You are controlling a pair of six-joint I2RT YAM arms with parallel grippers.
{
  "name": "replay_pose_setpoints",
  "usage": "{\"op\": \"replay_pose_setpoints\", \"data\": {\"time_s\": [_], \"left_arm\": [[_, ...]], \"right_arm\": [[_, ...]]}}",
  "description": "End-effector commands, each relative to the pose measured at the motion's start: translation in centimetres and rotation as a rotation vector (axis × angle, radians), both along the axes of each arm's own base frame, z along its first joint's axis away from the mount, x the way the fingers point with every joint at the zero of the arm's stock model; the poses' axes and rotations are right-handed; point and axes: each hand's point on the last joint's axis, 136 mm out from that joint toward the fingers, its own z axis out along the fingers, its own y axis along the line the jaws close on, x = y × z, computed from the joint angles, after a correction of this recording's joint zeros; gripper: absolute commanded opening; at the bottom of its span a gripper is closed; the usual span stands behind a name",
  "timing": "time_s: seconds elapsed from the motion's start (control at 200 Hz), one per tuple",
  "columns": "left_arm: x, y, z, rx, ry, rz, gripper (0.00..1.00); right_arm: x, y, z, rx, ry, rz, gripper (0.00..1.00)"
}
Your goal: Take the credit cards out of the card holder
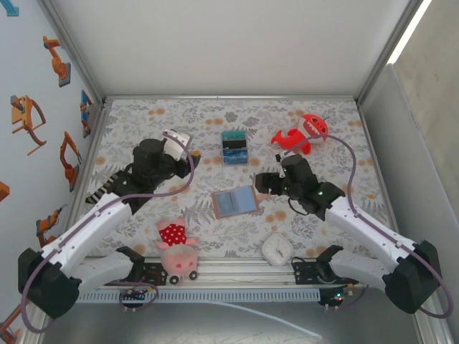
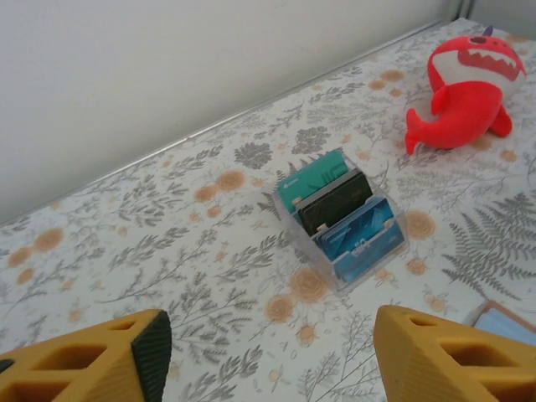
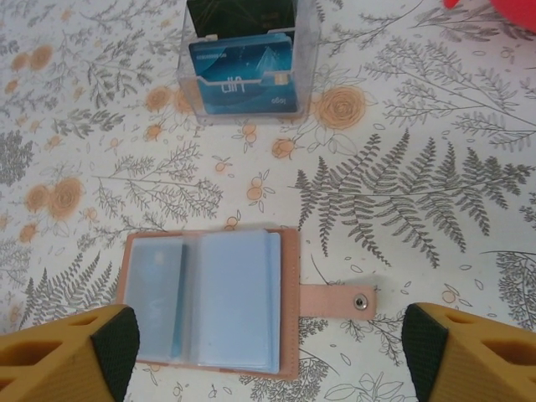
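The card holder lies open and flat on the floral table, tan leather with clear blue-grey sleeves and its snap tab stretched out to the right; one corner of it shows in the left wrist view. A pale bluish card shows through its left sleeve. Teal, dark and blue credit cards stand upright in a clear box. My right gripper hovers open above the tab side of the holder. My left gripper is open and holds nothing, left of the box.
A red shark plush sits at the back right, beyond the box. A pink plush and a white clock lie near the front edge. Walls close in the table at the back and sides.
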Motion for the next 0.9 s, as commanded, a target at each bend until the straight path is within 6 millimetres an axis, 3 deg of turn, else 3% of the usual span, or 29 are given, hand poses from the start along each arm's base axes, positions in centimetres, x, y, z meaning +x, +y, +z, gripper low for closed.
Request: {"op": "replay_pose_setpoints", "data": {"time_s": [0.0,0.05,0.421,0.891], "left_arm": [[-1.2,2.7,-1.7,-0.097,0.074,0.156,0.84],[-1.8,3.7,-2.4,-0.118,0.088,0.199,1.00],[-4.9,10.7,-7.0,-0.187,0.145,0.526,0.97],[-5.1,11.4,-8.8,-0.172,0.175,0.575,0.97]], "right_arm": [[-0.2,1.5,-0.5,0.011,0.015,0.026,0.73],[-0.3,2.0,-0.9,0.000,0.024,0.040,0.70],[-1.7,6.8,-4.5,-0.160,0.093,0.151,0.54],[-3.6,12.7,-8.4,-0.422,0.143,0.341,0.47]]}}
